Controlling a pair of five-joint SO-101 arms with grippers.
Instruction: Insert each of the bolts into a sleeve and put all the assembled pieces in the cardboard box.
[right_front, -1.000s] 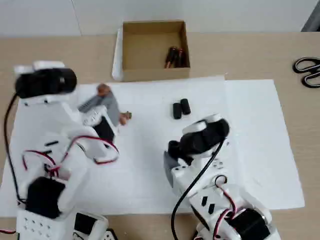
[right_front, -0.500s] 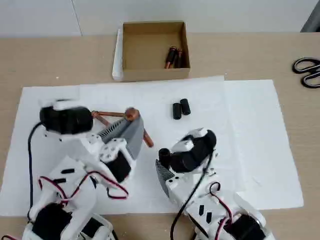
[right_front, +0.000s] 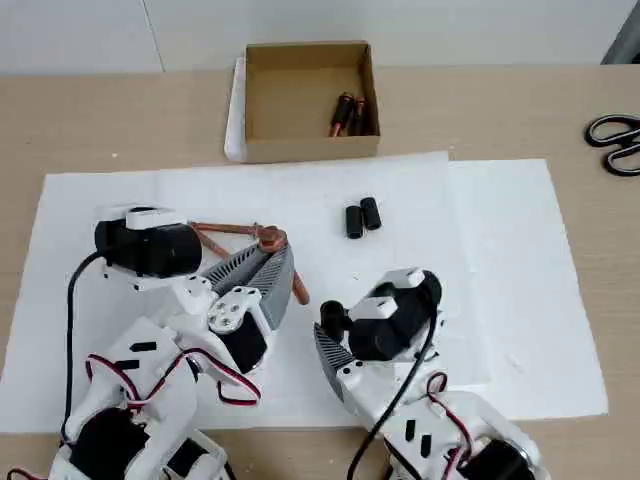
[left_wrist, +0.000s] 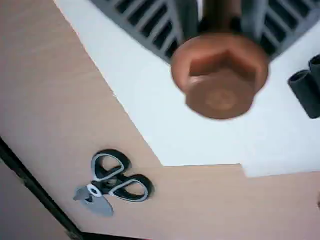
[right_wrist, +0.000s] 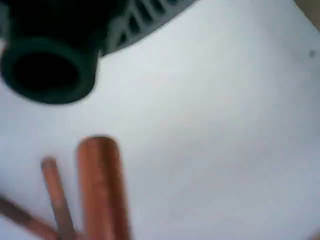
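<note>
My left gripper is shut on a copper bolt; its hex head sits between the dark ribbed fingers. The shaft tip slants toward my right gripper, which is shut on a black sleeve. In the right wrist view the sleeve's open bore hangs close to the bolt shaft, still apart from it. Two loose sleeves lie on the white paper. Spare bolts lie beside the left arm. The cardboard box holds assembled pieces.
White paper covers the middle of the wooden table. Black scissors lie at the far right edge, also in the left wrist view as scissors. The box stands at the back centre, just past the paper.
The left arm swung from the far left toward the centre, carrying the bolt close to the sleeve. The right gripper with its sleeve drew a little nearer and leftward.
</note>
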